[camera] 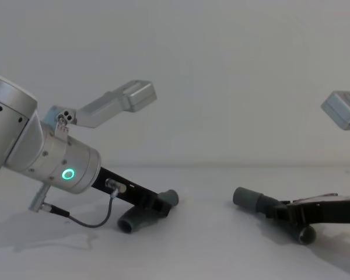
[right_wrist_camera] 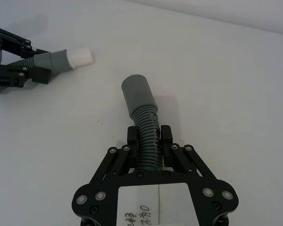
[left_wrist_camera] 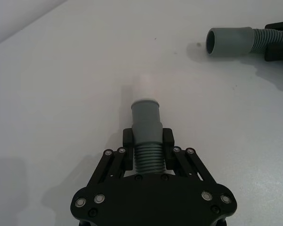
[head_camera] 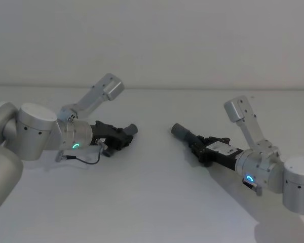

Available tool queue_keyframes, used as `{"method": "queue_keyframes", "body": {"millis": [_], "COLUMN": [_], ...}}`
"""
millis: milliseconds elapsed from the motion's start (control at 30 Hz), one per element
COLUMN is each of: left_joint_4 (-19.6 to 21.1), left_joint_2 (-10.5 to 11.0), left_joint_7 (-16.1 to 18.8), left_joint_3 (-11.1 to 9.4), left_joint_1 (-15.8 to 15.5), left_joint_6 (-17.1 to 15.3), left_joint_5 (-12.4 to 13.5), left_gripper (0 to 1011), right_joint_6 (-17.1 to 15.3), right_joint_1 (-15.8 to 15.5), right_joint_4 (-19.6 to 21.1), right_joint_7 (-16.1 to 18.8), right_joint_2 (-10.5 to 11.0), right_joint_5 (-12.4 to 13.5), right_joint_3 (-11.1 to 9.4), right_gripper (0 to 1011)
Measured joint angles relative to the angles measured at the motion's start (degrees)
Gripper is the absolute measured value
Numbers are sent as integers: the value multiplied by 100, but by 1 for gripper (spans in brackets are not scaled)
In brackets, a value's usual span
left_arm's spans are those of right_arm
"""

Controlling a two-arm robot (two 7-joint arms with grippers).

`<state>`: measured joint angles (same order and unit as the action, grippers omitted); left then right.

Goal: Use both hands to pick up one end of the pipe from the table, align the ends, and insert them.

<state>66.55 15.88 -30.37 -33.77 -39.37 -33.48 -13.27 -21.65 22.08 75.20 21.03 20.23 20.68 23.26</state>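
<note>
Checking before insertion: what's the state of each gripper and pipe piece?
left gripper: shut on white-tipped piece.
right gripper: shut on socket piece.
white-tipped piece: held by its ribbed neck, tip bare, not inserted.
socket piece: held by its ribbed neck, mouth empty, apart from the tip.

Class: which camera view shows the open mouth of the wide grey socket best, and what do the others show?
The left wrist view: the socket turns its hollow mouth towards that camera. The right wrist view sees it from behind, beyond the right gripper holding its ribbed neck. Head and chest views show it from the side.
</note>
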Motion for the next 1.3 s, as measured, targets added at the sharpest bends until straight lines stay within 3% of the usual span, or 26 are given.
{"method": "queue_keyframes", "body": {"millis": [800, 1300], "left_joint_4": [480, 361], "left_joint_2": [298, 516], "left_joint_7": [-163, -928], "left_joint_3": [10, -128], "left_joint_1": [-266, -656], "left_joint_6": [629, 1334], "left_joint_5": [222, 153], "left_gripper": [351, 351], "right_joint_6": [1151, 1506], "right_joint_1": [-16, 206], "right_joint_4": [377, 492], "right_joint_7": [207, 1094], "right_joint_2": [134, 636], "right_joint_5": [-27, 142], "right_joint_3": [-245, -215], "right_gripper": [279, 279]}}
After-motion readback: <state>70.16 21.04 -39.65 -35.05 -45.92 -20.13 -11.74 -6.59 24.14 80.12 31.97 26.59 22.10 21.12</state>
